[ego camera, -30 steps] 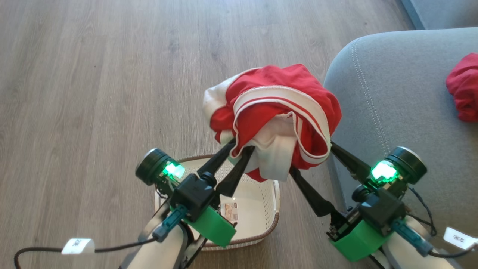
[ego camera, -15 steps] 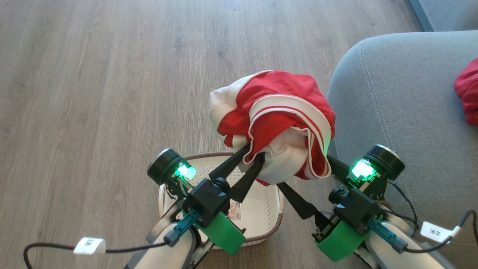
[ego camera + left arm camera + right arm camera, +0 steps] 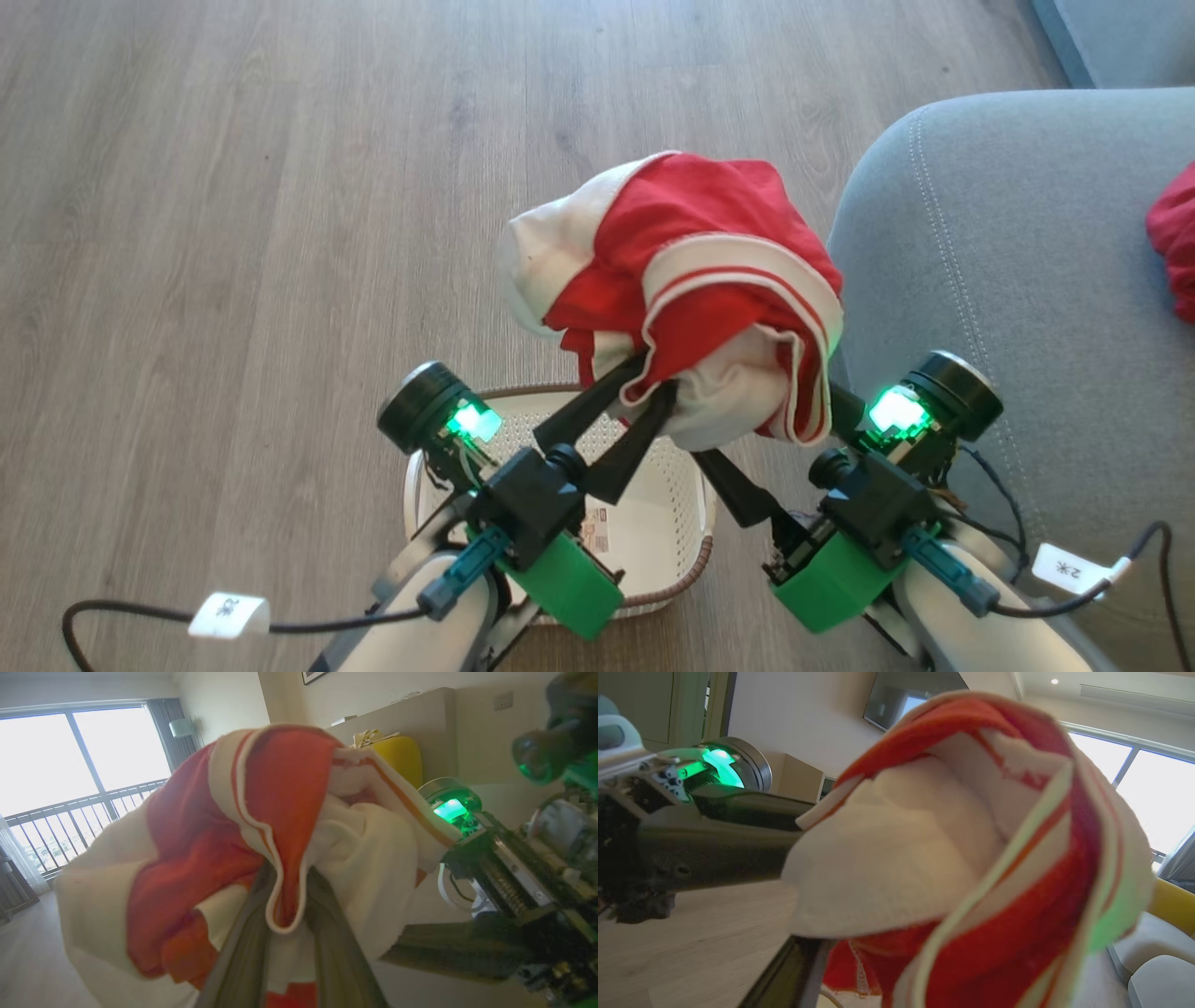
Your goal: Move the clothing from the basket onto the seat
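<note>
On the right side of the head view, the large grey fabric-upholstered seat (image 3: 1008, 280) with its pale stitched seam sits lower and further right than a second ago, as does the wood-look plank floor (image 3: 233, 187), so the camera itself has shifted. The bunched red-and-white garment (image 3: 691, 271) with white red-striped trim hangs in the air between the two tools, above the far rim of the basket and just beside the seat's rounded corner, and its folds are drawn in tighter than before. The small oval cream-white plastic basket (image 3: 686, 495) with a brown woven-look rim stands on the floor under the arms, nothing but its sticker showing on the visible part of its base. The plain red garment (image 3: 1176, 243) lies on the seat, now cut more by the right edge. The left tool (image 3: 653, 373) has its dark fingers pressed close together on a fold of the striped trim; the left wrist view shows that fold hanging between them. The right tool (image 3: 764, 420) has its fingers spread wide, tips buried under the cloth, and it stands nearer the left tool than a second ago. The label sticker (image 3: 597, 537) carries print too small to read. A white tag on the left cable (image 3: 229, 614) and one on the right cable (image 3: 1069, 567) bear black marks I cannot read surely.
</note>
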Controlling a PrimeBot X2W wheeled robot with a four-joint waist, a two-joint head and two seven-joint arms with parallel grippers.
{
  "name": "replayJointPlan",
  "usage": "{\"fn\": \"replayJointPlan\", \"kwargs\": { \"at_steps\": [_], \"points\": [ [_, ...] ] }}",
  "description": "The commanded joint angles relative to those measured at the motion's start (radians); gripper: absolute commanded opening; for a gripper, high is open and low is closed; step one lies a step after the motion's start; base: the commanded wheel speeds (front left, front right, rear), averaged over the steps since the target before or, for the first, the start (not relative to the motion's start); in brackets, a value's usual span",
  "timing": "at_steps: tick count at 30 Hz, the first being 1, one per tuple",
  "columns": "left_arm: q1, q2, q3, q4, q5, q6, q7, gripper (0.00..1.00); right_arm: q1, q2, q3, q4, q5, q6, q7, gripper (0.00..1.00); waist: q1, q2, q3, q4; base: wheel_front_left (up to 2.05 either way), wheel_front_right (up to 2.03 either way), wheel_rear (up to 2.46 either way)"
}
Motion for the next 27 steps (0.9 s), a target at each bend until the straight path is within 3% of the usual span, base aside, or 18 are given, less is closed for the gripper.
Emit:
{"fn": "replayJointPlan", "kwargs": {
  "at_steps": [1, 2, 3, 22, 23, 24, 27],
  "points": [
    [-0.036, 0.001, 0.005, -0.039, 0.003, -0.002, -0.004, 0.0, -0.02, 0.024, 0.009, -0.034, 0.0, 0.0, -0.004, 0.56, 0.0, 0.0, -0.003, 0.002, 0.0, 0.0, 0.0],
    [-0.034, 0.002, 0.001, -0.038, 0.002, -0.002, -0.004, 0.0, -0.018, 0.026, 0.01, -0.031, -0.001, 0.0, -0.004, 0.16, 0.0, 0.0, -0.005, 0.003, 0.0, 0.0, 0.0],
    [-0.032, 0.003, -0.002, -0.038, 0.002, -0.002, -0.004, 0.0, -0.017, 0.027, 0.011, -0.03, -0.001, 0.0, -0.004, 0.0, 0.0, 0.0, -0.006, 0.004, 0.0, 0.0, 0.0],
    [-0.015, 0.004, 0.0, -0.039, -0.01, -0.002, -0.004, 0.0, 0.031, 0.093, -0.115, -0.103, 0.038, 0.0, -0.004, 0.0, 0.0, 0.0, -0.016, 0.01, 0.0, 0.0, 0.0],
    [-0.015, 0.003, 0.003, -0.045, -0.011, -0.002, -0.004, 0.19, 0.032, 0.094, -0.116, -0.107, 0.038, 0.0, -0.004, 0.0, 0.0, 0.0, -0.016, 0.01, 0.0, 0.0, 0.0],
    [-0.014, 0.002, 0.005, -0.049, -0.01, -0.002, -0.004, 0.3, 0.032, 0.096, -0.118, -0.111, 0.038, 0.0, -0.004, 0.0, 0.0, 0.0, -0.016, 0.01, 0.0, 0.0, 0.0],
    [-0.014, 0.0, 0.01, -0.057, -0.007, -0.002, -0.004, 0.43, 0.031, 0.1, -0.129, -0.121, 0.034, 0.0, -0.004, 0.0, 0.0, 0.0, -0.013, 0.009, 0.0, 0.0, 0.0]
  ]
}}
